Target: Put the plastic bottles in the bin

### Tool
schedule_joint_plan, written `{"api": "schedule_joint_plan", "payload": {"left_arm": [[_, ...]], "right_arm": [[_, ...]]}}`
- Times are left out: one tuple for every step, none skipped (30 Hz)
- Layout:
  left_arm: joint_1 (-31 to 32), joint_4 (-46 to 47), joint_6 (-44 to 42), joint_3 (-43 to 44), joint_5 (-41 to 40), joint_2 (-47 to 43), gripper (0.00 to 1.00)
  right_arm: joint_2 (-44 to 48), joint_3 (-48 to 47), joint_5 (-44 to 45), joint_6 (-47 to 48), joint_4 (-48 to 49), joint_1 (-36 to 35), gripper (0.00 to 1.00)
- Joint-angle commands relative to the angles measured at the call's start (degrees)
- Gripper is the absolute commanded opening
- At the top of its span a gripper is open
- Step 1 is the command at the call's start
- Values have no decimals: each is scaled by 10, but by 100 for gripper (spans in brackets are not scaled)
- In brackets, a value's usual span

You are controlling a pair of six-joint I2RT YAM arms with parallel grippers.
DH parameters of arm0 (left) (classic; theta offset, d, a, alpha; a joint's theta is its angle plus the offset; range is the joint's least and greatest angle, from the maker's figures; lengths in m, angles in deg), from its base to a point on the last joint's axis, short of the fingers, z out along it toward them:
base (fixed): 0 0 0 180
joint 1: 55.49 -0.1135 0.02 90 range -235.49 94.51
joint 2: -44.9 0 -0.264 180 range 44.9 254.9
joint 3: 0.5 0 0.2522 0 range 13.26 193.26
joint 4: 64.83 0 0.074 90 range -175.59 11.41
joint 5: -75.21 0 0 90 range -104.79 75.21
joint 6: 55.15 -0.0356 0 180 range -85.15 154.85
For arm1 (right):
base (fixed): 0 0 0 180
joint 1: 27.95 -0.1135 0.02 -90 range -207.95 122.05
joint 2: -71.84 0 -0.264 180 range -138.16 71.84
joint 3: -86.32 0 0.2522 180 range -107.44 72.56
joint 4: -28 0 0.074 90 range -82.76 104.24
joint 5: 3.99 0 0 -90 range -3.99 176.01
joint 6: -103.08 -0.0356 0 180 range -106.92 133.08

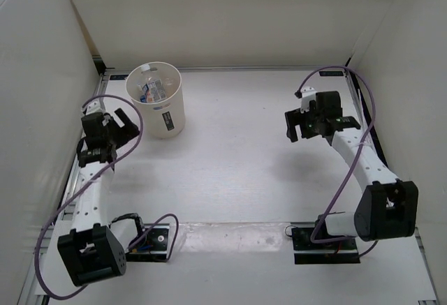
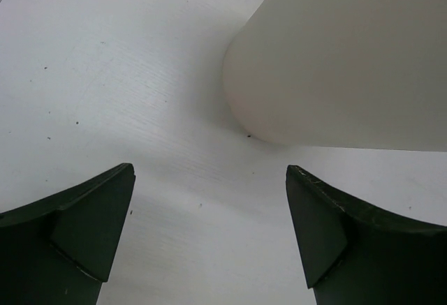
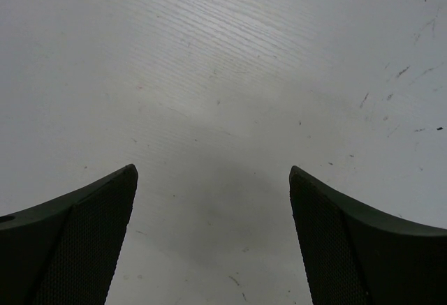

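The cream-white bin (image 1: 166, 113) stands upright at the back left of the table. Plastic bottles (image 1: 152, 88) lie inside it, clear ones with pale and blue labels showing through the open top. My left gripper (image 1: 127, 125) hovers open just left of the bin, well above the table. In the left wrist view the bin's wall (image 2: 349, 54) fills the upper right, beyond the open left gripper (image 2: 209, 172). My right gripper (image 1: 299, 127) hangs open over the right half of the table. Only bare table lies between the fingers of the right gripper (image 3: 213, 172).
White walls enclose the table on the left, back and right. Metal rails run along the table's left (image 1: 70, 179) and right edges. The arm bases and purple cables (image 1: 150, 239) sit at the near edge.
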Motion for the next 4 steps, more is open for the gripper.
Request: {"api": "schedule_joint_plan", "payload": {"left_arm": [[4, 99, 22, -35, 16, -32, 100], [4, 127, 22, -49, -2, -35, 100], [6, 138, 19, -62, -11, -38, 100], [4, 153, 19, -70, -22, -37, 100]], "right_arm": [[-6, -16, 19, -4, 73, 11, 90], [-5, -5, 24, -4, 83, 20, 90], [3, 4, 39, -2, 94, 19, 90], [7, 22, 49, 2, 110, 17, 90]]}}
